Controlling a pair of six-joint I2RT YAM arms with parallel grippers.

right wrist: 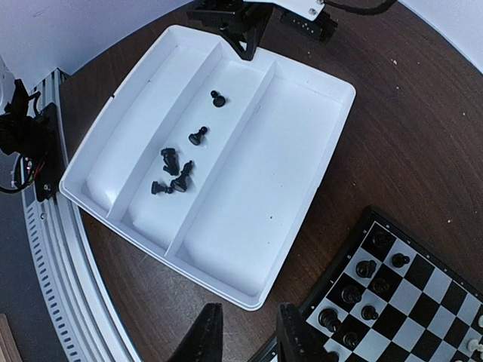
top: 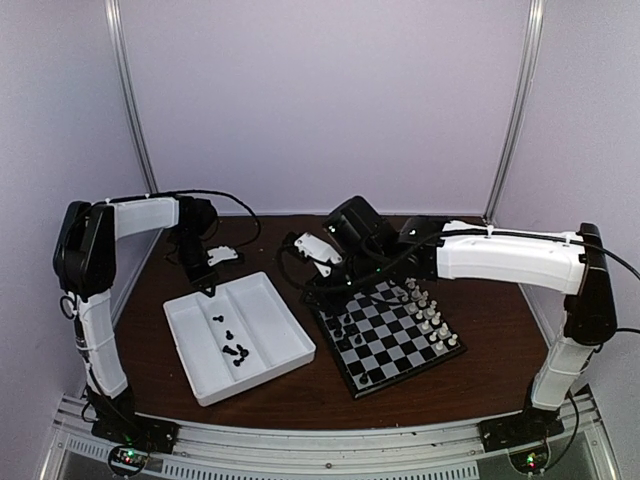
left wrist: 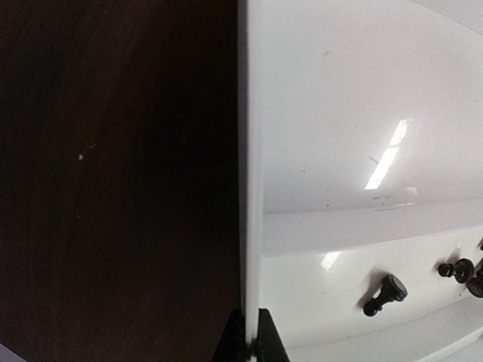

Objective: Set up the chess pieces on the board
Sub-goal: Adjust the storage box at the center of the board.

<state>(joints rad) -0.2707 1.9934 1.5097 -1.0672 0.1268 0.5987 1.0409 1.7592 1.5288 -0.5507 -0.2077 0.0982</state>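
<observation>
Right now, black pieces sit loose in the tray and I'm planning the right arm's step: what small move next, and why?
Probably swing the right pincer over the tray's middle compartment, above the cluster of black pieces. Its jaws are open and empty, hovering between tray and board, while the left pincer grips the opposite rim.

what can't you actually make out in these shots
Chessboard far corner: top view, under the right arm.
Black pieces in the tray: too small to identify in top view; some cut by left wrist view's right edge.
Left claw: only tips at left wrist view's bottom edge; open or shut unclear.
</observation>
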